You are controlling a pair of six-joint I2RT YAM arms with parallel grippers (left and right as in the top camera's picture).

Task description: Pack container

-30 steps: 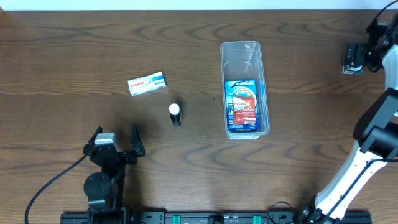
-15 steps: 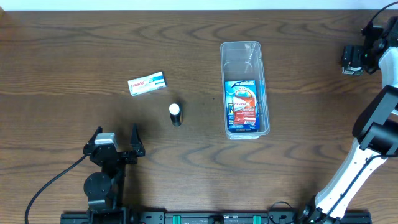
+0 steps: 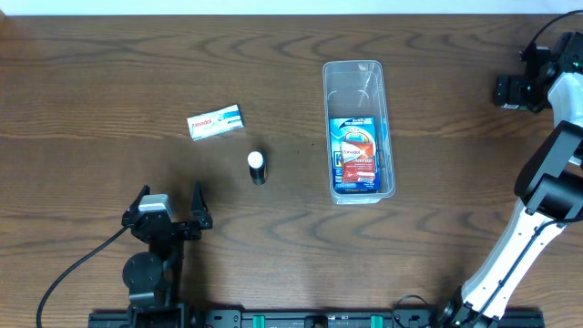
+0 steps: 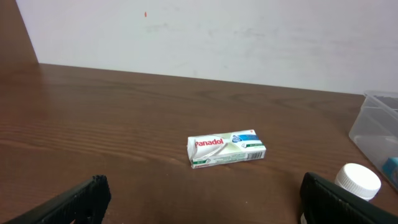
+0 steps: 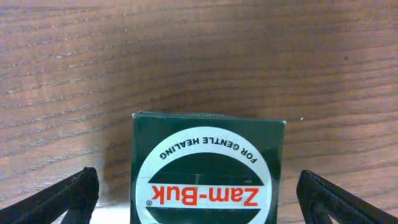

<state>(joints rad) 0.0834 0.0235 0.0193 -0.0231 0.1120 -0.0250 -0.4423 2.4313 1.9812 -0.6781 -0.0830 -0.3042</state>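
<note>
The clear container [image 3: 357, 82] stands right of centre with a blue and red box [image 3: 355, 157] lying in its near half; its corner shows in the left wrist view [image 4: 376, 127]. A white Panadol box [image 3: 216, 121] [image 4: 226, 149] and a small white-capped bottle [image 3: 258, 166] [image 4: 357, 182] lie left of it. My left gripper [image 3: 168, 211] [image 4: 205, 199] is open and empty, near the front edge. My right gripper [image 3: 510, 91] [image 5: 199, 196] is open at the far right, its fingers wide on either side of a dark green Zam-Buk box [image 5: 208, 143], not touching it.
Bare brown wood table [image 3: 109, 73] lies around the items. A white wall [image 4: 217, 37] runs behind the table's far edge. The right arm [image 3: 537, 200] rises along the right edge.
My right gripper has shifted slightly to the left at the far right of the table. The left arm and the items have not moved.
</note>
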